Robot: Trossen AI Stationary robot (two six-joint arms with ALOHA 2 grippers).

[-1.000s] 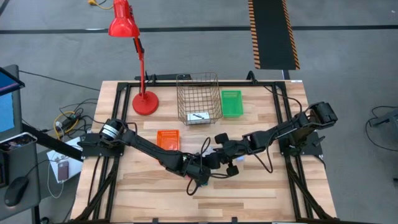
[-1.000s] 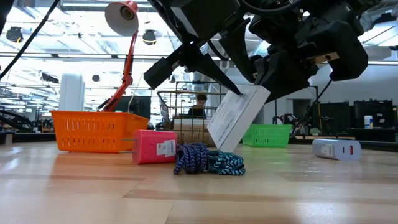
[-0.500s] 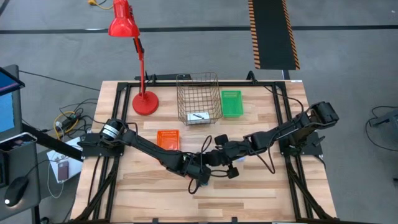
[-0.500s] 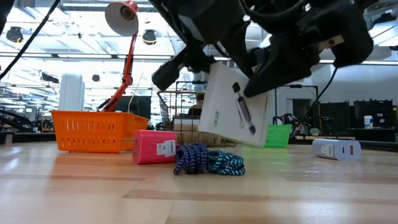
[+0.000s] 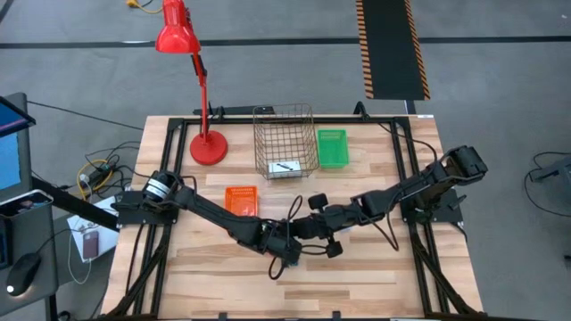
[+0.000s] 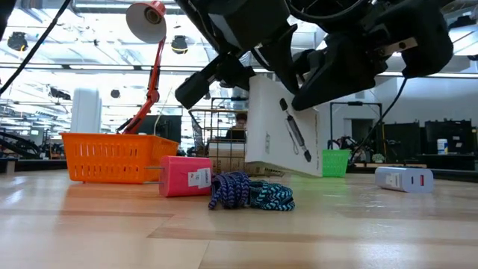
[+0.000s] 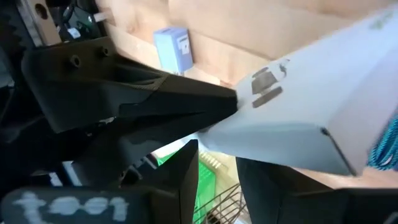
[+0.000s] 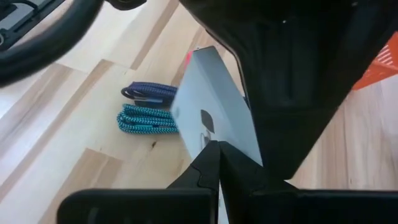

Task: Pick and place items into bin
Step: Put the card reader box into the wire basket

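**Low view: white box dangling over the cables**

Low view has the white box (image 6: 280, 131) up in the air mid-table, standing nearly upright on its long axis with the top leaning a bit left, printed face with a black pen-shaped mark toward the camera. Left gripper (image 5: 290, 242) has its fingers clamped on the box edge, partly open around it. Right gripper (image 5: 314, 223) is pinched fully shut and pressed right up against the same box, so both arms meet at the table's middle.

Right below the box sit two coiled cables, dark blue (image 6: 230, 190) and teal (image 6: 270, 196), touching each other, with a pink block (image 6: 187, 176) just beside them. Orange basket (image 6: 119, 157) sits further left, a small light-blue adapter (image 6: 404, 178) off right. Behind: wire bin (image 5: 285, 141) with a white card already inside, green tray (image 5: 332, 148) next to it, red desk lamp (image 5: 193, 82).

Light wood plank tabletop (image 5: 375, 267), grey floor around, bright workshop with ceiling lights beyond.
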